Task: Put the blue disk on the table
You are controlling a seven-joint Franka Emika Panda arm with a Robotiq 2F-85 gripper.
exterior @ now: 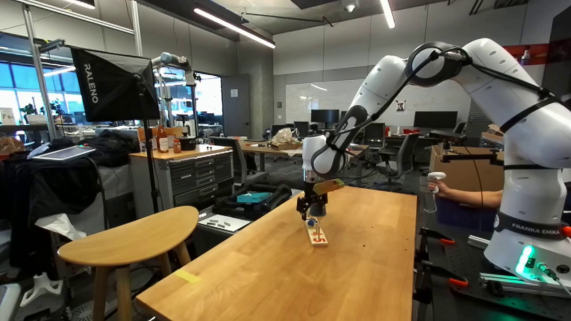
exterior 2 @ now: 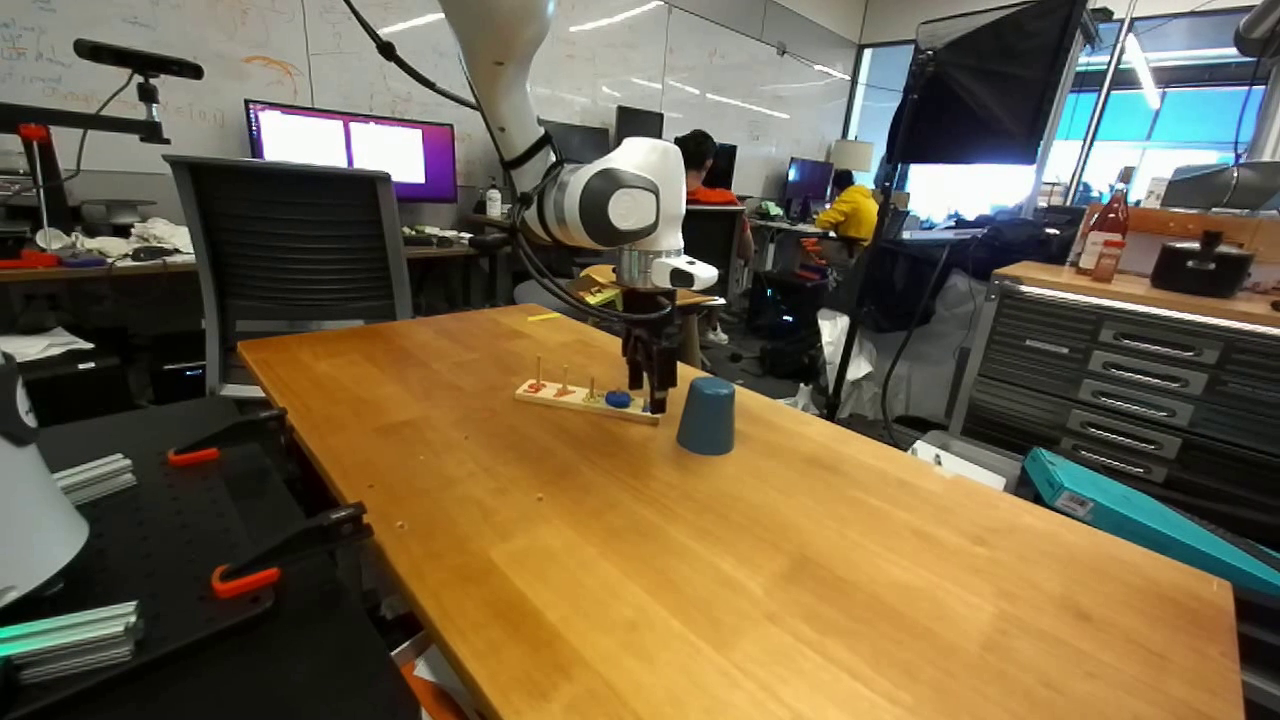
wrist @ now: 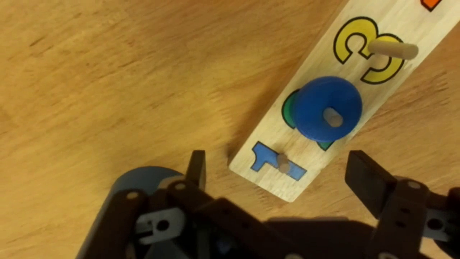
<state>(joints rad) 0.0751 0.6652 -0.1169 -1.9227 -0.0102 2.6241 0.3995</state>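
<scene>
The blue disk point(wrist: 313, 108) sits on a peg of a pale wooden strip point(wrist: 300, 147), over a green numeral. It also shows in both exterior views point(exterior: 311, 221) point(exterior 2: 618, 399). The strip lies on the honey-coloured table point(exterior: 357, 267), which fills most of an exterior view point(exterior 2: 700, 560). My gripper point(wrist: 280, 172) is open and empty, pointing down. Its fingers stand apart on either side of the strip's end with the blue numeral 1 and its bare peg. The disk is just beyond the fingertips in the wrist view. In an exterior view the gripper point(exterior 2: 648, 392) is low beside the disk.
A blue-grey upturned cup point(exterior 2: 706, 418) stands close beside the gripper and is partly hidden by a finger in the wrist view point(wrist: 142, 178). Upright pegs point(wrist: 393, 49) rise from the strip. Clamps point(exterior 2: 245, 580) sit at the table's edge by the robot base.
</scene>
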